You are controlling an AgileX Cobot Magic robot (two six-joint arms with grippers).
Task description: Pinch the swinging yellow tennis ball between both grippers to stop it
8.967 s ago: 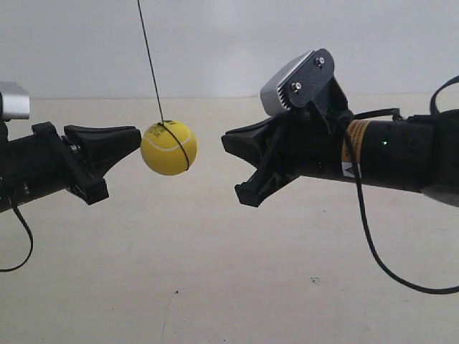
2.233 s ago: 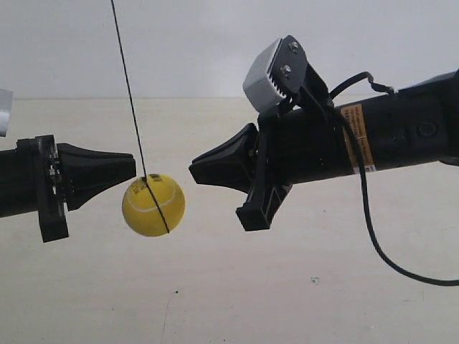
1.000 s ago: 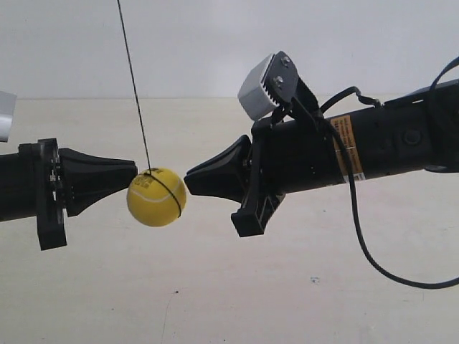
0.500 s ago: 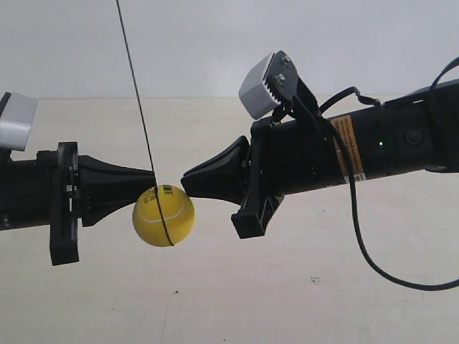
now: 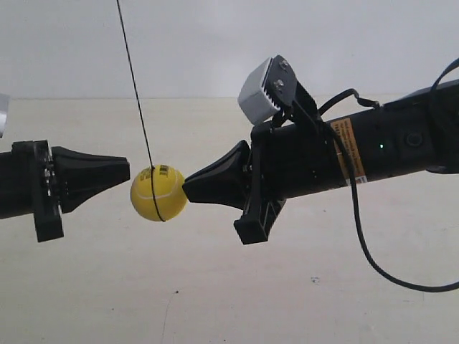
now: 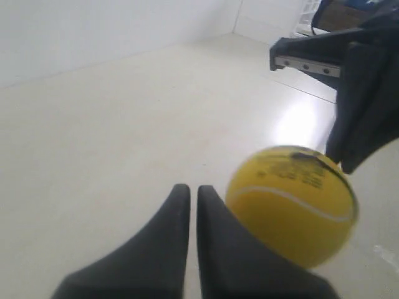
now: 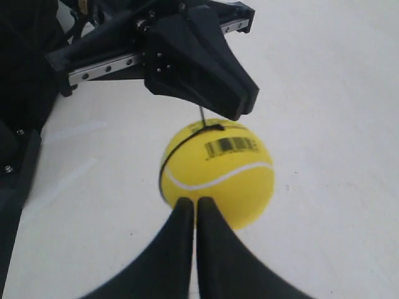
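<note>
The yellow tennis ball (image 5: 158, 193) hangs on a thin dark string (image 5: 135, 86) between two black cone tips. My right gripper (image 5: 185, 188), on the arm at the exterior view's right, is shut and its tip touches the ball's side. In the right wrist view the shut tips (image 7: 190, 200) rest against the ball (image 7: 218, 171), with the other gripper (image 7: 199, 62) beyond it. My left gripper (image 5: 129, 172), at the exterior view's left, is shut with a small gap to the ball. In the left wrist view the ball (image 6: 290, 205) sits beside the shut tips (image 6: 188, 187), off their line.
A pale, bare floor (image 5: 215, 287) lies below and a white wall (image 5: 215, 43) behind. A black cable (image 5: 366, 244) loops down from the arm at the exterior view's right, whose grey-white camera block (image 5: 258, 92) sticks up above the tip.
The arm at the exterior view's left has drawn back leftward, opening a gap to the ball. The ball has risen a little. The other arm has hardly moved, its tip still at the ball.
</note>
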